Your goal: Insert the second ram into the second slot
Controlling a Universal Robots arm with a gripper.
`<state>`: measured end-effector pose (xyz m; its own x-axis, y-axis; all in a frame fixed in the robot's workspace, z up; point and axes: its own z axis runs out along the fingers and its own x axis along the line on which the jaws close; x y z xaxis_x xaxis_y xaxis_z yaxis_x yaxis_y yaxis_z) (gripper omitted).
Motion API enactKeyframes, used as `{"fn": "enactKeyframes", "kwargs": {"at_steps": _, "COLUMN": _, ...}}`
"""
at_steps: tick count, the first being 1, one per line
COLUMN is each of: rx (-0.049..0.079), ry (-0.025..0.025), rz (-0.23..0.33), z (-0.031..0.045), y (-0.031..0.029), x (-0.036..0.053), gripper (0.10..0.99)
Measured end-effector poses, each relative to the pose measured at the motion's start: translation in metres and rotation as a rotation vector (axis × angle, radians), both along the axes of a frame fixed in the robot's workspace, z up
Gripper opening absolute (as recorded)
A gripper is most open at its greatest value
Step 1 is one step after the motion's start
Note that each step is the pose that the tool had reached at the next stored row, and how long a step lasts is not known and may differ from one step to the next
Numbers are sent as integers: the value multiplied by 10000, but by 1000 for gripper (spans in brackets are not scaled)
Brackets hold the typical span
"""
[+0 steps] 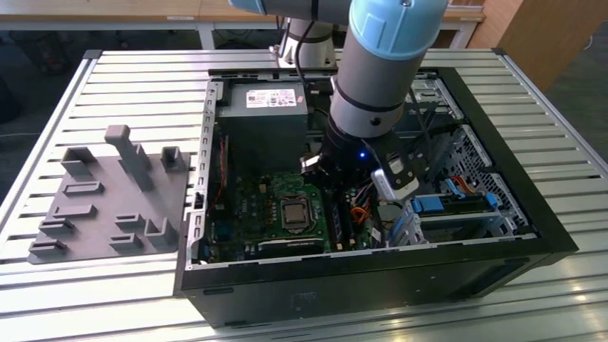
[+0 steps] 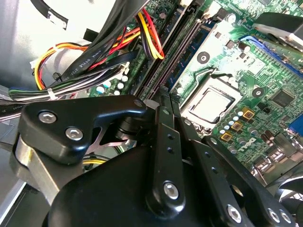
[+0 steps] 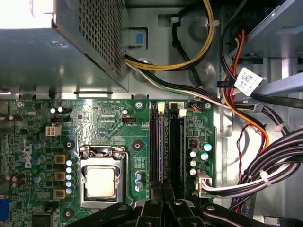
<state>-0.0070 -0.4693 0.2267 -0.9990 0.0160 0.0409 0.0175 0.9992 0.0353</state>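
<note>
Second ram: I cannot pick it out with certainty; in the first wrist view bluish sticks stand seated in two of four long parallel slots on the green motherboard (image 3: 118,132), and whether either is it cannot be told; the neighbouring black slots (image 3: 175,146) just beside them look empty. The gripper (image 3: 163,189) hangs low inside the open computer case (image 1: 532,206), its tip right at the near end of those slots in both wrist views; it is almost fully shut; whether it has hold of anything, I cannot tell. A processor socket (image 3: 101,182) with its metal frame lies on the board beside the slots; a grey power supply (image 3: 71,47) sits past the board's edge; bundled cables (image 3: 265,165) run along the slots' other side. In the exterior view the arm (image 1: 380,64) reaches down into the case; a grey moulded fixture (image 1: 105,199) lies on the slatted table (image 1: 142,78) towards the exterior view's left, well apart from the gripper.
</note>
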Motion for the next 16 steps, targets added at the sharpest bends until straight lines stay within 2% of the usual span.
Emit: {"fn": "enactKeyframes", "kwargs": {"at_steps": 16, "rx": -1, "ry": 1, "rz": -37, "z": -41, "y": 0, "x": 0, "gripper": 118}}
